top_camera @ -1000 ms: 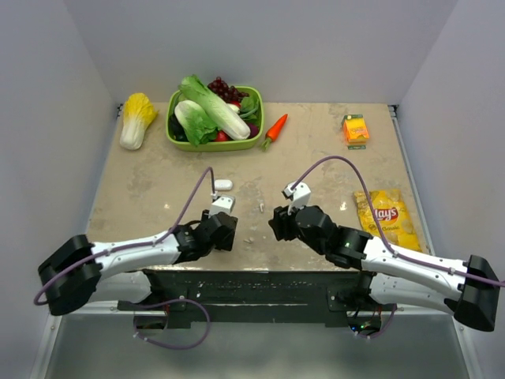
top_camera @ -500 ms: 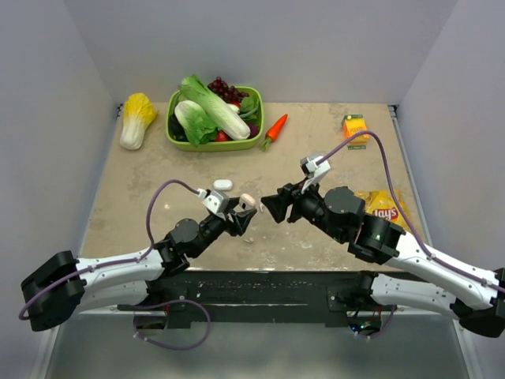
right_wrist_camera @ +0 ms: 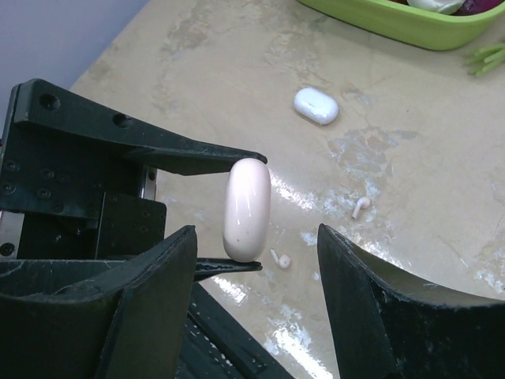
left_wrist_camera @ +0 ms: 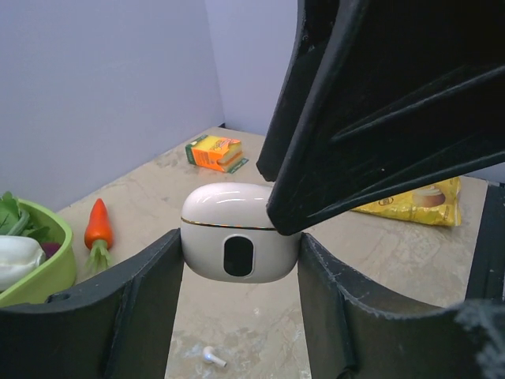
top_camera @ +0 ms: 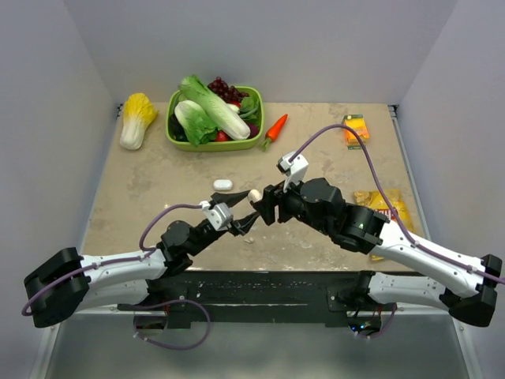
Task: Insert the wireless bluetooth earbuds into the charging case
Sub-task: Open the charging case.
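The charging case is held aloft, closed, clamped in the left gripper. The right gripper is spread around it. 2 earbuds are seen on the table below. If pried open off-centre, the case could be twisted loose and dropped.

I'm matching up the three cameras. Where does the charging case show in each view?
Top external: the charging case is at centre, held by the left gripper.
Left wrist: the case is at centre, between that gripper's own jaws.
Right wrist: the case is at centre, standing on end.
Shared landmark: the green basket is at upper left in the top view, at the left edge in the left wrist view and at the top edge in the right wrist view.
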Tool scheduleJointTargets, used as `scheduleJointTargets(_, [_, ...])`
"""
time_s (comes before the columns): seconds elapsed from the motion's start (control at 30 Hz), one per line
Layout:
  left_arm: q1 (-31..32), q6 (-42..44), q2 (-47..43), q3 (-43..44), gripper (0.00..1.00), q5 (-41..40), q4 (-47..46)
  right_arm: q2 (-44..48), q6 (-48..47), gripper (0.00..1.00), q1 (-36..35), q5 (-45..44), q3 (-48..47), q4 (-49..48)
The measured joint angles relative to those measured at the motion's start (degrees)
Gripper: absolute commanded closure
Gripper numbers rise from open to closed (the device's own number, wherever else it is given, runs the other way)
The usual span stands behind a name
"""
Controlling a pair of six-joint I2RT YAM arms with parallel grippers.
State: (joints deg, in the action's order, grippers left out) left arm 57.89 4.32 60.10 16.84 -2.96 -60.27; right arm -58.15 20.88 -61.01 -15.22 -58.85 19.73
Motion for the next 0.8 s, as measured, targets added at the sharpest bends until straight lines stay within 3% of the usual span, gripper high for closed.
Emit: scheduleJointTargets(0.8, [0.8, 3.8, -2.4, 0.4, 1.0, -0.5, 2.6, -4.0, -1.0, 0.34, -0.1, -3.3, -1.6, 0.2])
